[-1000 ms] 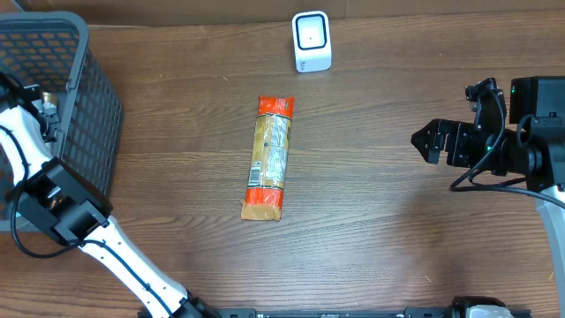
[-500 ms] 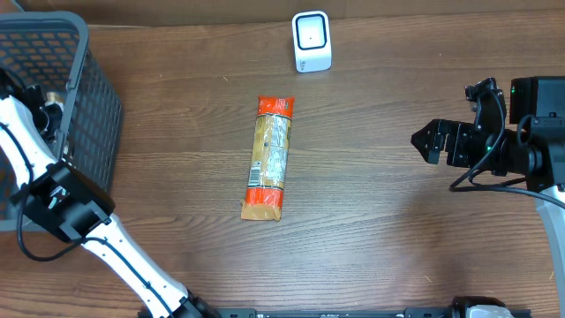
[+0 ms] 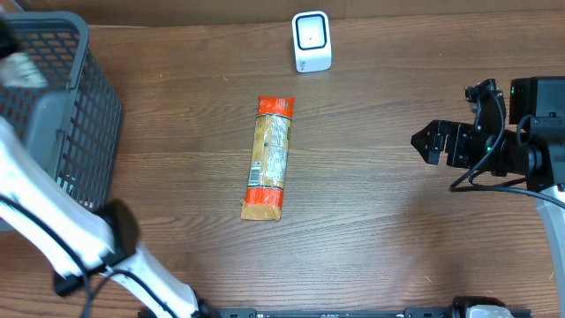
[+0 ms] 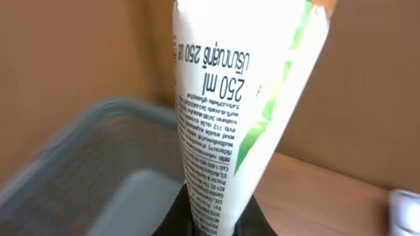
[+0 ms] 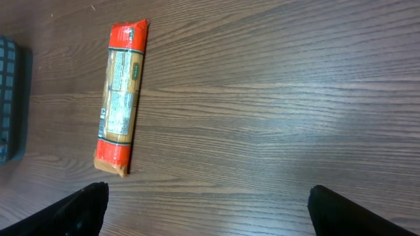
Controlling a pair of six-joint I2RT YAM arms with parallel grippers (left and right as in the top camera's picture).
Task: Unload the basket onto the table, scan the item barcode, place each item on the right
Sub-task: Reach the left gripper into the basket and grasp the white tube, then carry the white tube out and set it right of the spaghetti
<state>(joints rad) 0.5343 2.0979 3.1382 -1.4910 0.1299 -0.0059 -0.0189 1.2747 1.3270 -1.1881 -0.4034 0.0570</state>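
Note:
A white tube [image 4: 230, 98] with small black print and a green stripe fills the left wrist view. My left gripper [image 4: 216, 219] is shut on its lower end, holding it above the grey mesh basket [image 4: 85, 170]. Overhead, the left arm is a motion blur over the basket [image 3: 53, 115], with a pale smear [image 3: 22, 71] at the basket's top left corner. No barcode shows on the tube's visible side. The white scanner [image 3: 312, 41] stands at the table's back centre. My right gripper [image 3: 433, 141] hovers open at the right, holding nothing [image 5: 210, 213].
A long orange and yellow packet [image 3: 267, 157] lies lengthwise mid-table, also in the right wrist view [image 5: 120, 98]. The basket takes up the back left corner. Bare wood lies between the packet and the right arm.
The left jaws closed on the tube, and the left arm has swung up and away from inside the basket, now blurred. The right arm and the packet have not moved.

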